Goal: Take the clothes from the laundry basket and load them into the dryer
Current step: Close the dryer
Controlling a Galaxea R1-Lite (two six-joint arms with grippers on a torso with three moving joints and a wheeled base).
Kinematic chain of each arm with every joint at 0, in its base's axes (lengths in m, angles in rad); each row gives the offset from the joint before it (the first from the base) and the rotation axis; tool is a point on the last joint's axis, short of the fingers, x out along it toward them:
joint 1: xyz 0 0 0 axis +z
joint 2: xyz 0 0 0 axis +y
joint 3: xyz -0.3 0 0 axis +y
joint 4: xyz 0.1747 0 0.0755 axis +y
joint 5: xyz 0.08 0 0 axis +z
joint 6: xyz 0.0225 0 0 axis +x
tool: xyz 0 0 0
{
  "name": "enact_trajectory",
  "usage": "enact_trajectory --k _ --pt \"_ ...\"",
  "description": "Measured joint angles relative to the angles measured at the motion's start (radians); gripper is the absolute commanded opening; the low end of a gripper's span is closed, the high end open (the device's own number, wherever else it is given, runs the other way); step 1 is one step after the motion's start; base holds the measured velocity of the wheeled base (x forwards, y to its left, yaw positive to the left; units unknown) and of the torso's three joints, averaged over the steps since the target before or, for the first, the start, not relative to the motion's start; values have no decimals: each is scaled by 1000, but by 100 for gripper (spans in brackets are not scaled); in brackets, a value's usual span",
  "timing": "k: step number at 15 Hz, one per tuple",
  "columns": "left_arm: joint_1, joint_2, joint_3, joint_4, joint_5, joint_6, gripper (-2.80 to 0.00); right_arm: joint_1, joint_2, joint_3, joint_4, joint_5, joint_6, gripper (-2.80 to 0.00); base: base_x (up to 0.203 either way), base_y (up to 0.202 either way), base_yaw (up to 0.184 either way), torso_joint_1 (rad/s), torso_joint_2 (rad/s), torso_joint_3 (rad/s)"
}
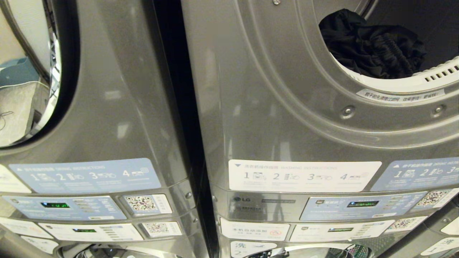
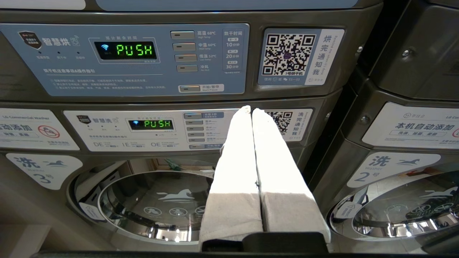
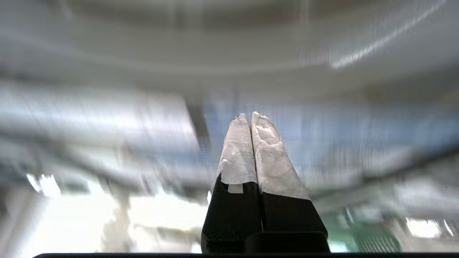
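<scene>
Left gripper (image 2: 251,110) sits pinched together, empty, before the lower control panel (image 2: 122,127). At two o'clock in the head view, black clothes (image 1: 369,44) lie inside the dryer (image 1: 287,107). Right gripper (image 3: 250,115) is closed, empty.

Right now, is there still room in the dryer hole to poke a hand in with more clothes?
Yes. The dryer opening is crowded at its lower left, where the black clothes pile against the white rim. Free room is above and to the right of the pile, bordered by the dark drum wall.
</scene>
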Motion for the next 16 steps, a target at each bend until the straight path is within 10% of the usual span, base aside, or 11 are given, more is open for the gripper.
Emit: enact_trajectory --k 9,16 --pt "0 0 0 0 0 0 -280 -222 -565 910 -358 148 -226 -280 0 0 0 0 0 0" --pt "0 0 0 0 0 0 -280 -195 -874 978 -363 114 -178 -280 0 0 0 0 0 0"
